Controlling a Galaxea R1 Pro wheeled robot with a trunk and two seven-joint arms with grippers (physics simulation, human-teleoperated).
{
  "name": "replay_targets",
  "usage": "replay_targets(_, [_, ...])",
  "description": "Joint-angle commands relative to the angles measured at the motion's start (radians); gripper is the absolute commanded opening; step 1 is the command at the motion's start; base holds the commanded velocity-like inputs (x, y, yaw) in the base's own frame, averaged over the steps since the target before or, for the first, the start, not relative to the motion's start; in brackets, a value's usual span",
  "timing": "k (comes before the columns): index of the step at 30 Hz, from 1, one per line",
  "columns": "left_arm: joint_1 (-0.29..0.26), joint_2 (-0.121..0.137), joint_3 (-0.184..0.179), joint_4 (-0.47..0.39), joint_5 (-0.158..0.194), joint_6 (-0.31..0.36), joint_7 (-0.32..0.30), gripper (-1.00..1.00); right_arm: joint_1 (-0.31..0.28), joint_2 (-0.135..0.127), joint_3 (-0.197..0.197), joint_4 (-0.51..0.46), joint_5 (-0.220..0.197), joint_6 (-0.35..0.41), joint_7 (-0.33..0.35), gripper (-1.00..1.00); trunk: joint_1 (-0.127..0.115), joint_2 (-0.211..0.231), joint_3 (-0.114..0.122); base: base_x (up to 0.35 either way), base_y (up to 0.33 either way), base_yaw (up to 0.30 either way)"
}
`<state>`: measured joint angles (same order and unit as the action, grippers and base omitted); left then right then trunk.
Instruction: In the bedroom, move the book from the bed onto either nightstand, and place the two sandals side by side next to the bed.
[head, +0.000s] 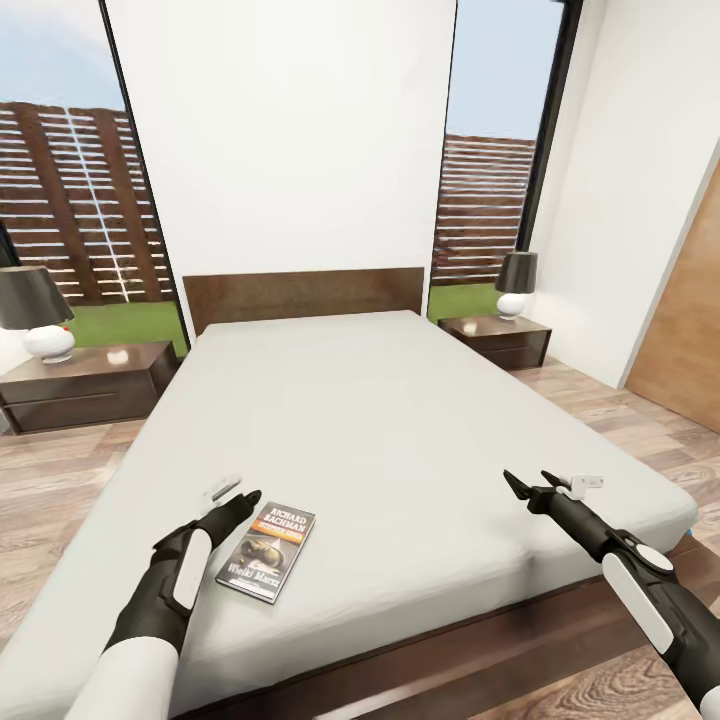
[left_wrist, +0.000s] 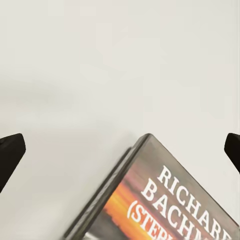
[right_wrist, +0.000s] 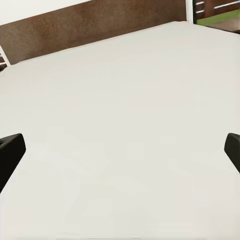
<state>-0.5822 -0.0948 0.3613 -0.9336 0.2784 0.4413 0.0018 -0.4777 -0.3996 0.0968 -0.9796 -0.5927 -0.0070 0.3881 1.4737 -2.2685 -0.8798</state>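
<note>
From the head camera, the book (head: 267, 551) lies flat near the foot edge of the bed (head: 400, 420), just beside the left gripper (head: 232, 497), which hovers at its upper left corner with fingers spread. The right gripper (head: 528, 484) hangs over the mattress well apart from the book, fingers parted. A nightstand (head: 85, 383) flanks each side.

The left wrist camera shows the book (left_wrist: 165, 200) between the wide-apart fingertips (left_wrist: 10, 152), untouched.

The right wrist camera shows separated fingertips (right_wrist: 11, 150) over bare mattress (right_wrist: 120, 125).
</note>
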Motion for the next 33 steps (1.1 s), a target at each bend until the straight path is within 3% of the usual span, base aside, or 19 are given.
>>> replay_targets(1, [-0.001,-0.001,0.003,-0.001,0.008,0.007,0.0,1.0,-0.001,-0.001,0.003,0.001,-0.01,-0.001,0.002,1.0,0.0,0.0,-0.001,0.0,0.0,0.0])
replay_targets(9, [-0.001,-0.003,0.001,-0.001,0.008,0.007,0.0,1.0,-0.001,-0.001,0.003,0.001,-0.01,-0.001,0.001,1.0,0.0,0.0,-0.001,0.0,0.0,0.0])
replay_targets(13, [-0.001,-0.003,0.001,-0.001,0.008,0.007,0.0,1.0,-0.001,-0.001,0.003,0.001,-0.01,-0.001,0.001,1.0,0.015,-0.028,-0.014,0.0,0.0,0.0])
replay_targets(22, [-0.001,-0.003,0.001,-0.001,0.008,0.007,0.0,1.0,-0.001,-0.001,0.003,0.001,-0.01,-0.001,0.001,1.0,0.015,-0.028,-0.014,0.0,0.0,0.0])
replay_targets(27, [-0.001,-0.003,0.001,-0.001,0.008,0.007,0.0,1.0,-0.001,-0.001,0.004,0.001,-0.01,-0.001,0.001,1.0,0.034,-0.063,-0.029,0.0,0.0,0.0])
replay_targets(33, [-0.001,-0.003,-0.003,-0.001,0.008,0.007,0.0,1.0,-0.001,-0.001,0.003,0.001,-0.01,-0.001,0.0,1.0,0.034,-0.063,-0.029,0.0,0.0,0.0])
